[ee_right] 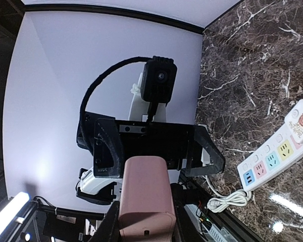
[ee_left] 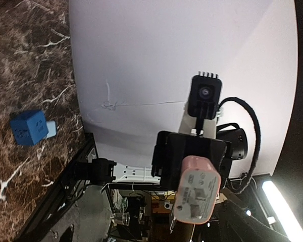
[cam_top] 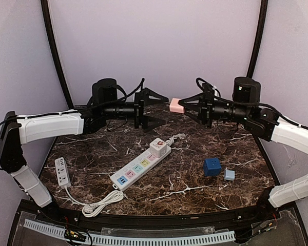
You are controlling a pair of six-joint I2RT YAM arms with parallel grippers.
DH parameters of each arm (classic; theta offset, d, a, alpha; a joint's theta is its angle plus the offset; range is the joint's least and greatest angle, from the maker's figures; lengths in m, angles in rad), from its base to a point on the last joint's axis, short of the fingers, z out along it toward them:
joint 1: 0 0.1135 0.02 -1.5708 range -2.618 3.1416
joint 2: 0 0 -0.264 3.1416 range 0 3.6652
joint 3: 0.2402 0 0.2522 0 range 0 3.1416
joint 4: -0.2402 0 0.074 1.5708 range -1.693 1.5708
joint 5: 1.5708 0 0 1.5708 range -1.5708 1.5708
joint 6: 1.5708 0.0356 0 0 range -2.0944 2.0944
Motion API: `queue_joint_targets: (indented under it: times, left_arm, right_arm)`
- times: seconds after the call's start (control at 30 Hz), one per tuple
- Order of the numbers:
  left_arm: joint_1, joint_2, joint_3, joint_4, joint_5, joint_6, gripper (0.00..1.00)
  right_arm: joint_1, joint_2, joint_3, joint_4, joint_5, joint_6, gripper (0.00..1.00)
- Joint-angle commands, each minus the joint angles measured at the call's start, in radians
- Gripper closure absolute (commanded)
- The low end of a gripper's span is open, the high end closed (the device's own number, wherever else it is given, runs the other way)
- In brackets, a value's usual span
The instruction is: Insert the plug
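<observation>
My right gripper (cam_top: 187,106) is shut on a pink plug (cam_top: 176,105) and holds it high above the table's far middle. The plug fills the space between my right fingers in the right wrist view (ee_right: 144,199), and its pin face shows in the left wrist view (ee_left: 198,194). My left gripper (cam_top: 161,109) is open and empty, with its jaws spread wide. It faces the plug from the left, a short gap away, and also shows in the right wrist view (ee_right: 156,151). A white power strip (cam_top: 141,164) with coloured sockets lies on the table below.
A white adapter (cam_top: 157,147) with a red picture sits at the strip's far end. A smaller white strip (cam_top: 62,171) with a coiled cord (cam_top: 100,203) lies front left. A blue cube (cam_top: 212,166) and a small light-blue block (cam_top: 229,175) stand at the right.
</observation>
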Motion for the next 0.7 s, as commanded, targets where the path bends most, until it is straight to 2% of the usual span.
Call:
queue_joint_targets:
  times: [0.0,0.03,0.07,0.1,0.13,0.17,0.23,0.3,0.47,0.57,0.67]
  left_arm:
    - [0.030,-0.111,-0.019,-0.325,-0.044,0.245,0.02]
    - [0.033,-0.123,-0.008,-0.497,-0.068,0.301,0.02]
    - [0.037,-0.145,0.022,-0.585,-0.135,0.433,0.01]
    - [0.035,-0.155,0.040,-0.770,-0.222,0.497,0.01]
    - [0.031,-0.169,0.076,-0.850,-0.274,0.622,0.01]
    - [0.029,-0.174,0.088,-0.995,-0.377,0.673,0.01]
    - [0.015,-0.189,0.103,-1.141,-0.515,0.811,0.01]
    - [-0.010,-0.198,0.096,-1.234,-0.628,0.923,0.01]
    - [-0.052,-0.168,0.056,-1.345,-0.722,1.138,0.01]
    - [-0.057,-0.122,0.062,-1.401,-0.790,1.185,0.01]
    - [-0.064,-0.046,0.066,-1.419,-0.771,1.229,0.01]
  right_arm:
    - [-0.003,-0.068,0.018,-0.148,0.055,-0.063,1.00]
    - [-0.007,-0.081,0.016,-0.182,0.065,-0.076,1.00]
    - [-0.012,-0.091,0.016,-0.233,0.077,-0.092,1.00]
    - [-0.016,-0.103,0.019,-0.276,0.087,-0.110,1.00]
    - [-0.022,-0.112,0.020,-0.314,0.097,-0.128,1.00]
    - [-0.028,-0.122,0.021,-0.351,0.104,-0.146,1.00]
    - [-0.041,-0.139,0.024,-0.407,0.115,-0.179,1.00]
    - [-0.051,-0.155,0.025,-0.447,0.120,-0.200,1.00]
    - [-0.065,-0.167,0.051,-0.518,0.136,-0.247,1.00]
    - [-0.068,-0.167,0.065,-0.548,0.154,-0.266,1.00]
    - [-0.070,-0.169,0.072,-0.562,0.170,-0.272,1.00]
